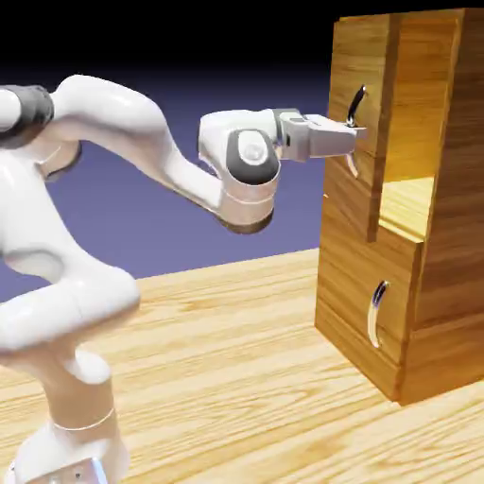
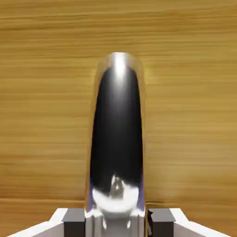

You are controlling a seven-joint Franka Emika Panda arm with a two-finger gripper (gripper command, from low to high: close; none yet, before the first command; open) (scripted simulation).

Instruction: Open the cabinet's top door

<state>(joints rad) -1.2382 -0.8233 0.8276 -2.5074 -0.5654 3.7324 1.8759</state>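
Note:
The honey-brown cabinet (image 1: 444, 113) stands at the right of the exterior view. Its top door (image 1: 364, 57) hangs swung out from the front, and the lit inside shelf (image 1: 408, 203) shows behind it. My gripper (image 1: 354, 132) reaches in from the left and is shut on the door's curved silver handle (image 1: 356, 102). In the hand view the handle (image 2: 118, 134) rises large and shiny between my grey fingertips (image 2: 74, 223), against the door's wood grain (image 2: 46, 92). Both pads sit tight against the bar.
The lower door (image 1: 354, 284) is closed, with its own curved silver handle (image 1: 377, 314). The cabinet stands on a wooden table (image 1: 236, 378). My white arm (image 1: 123, 123) arches in from the lower left.

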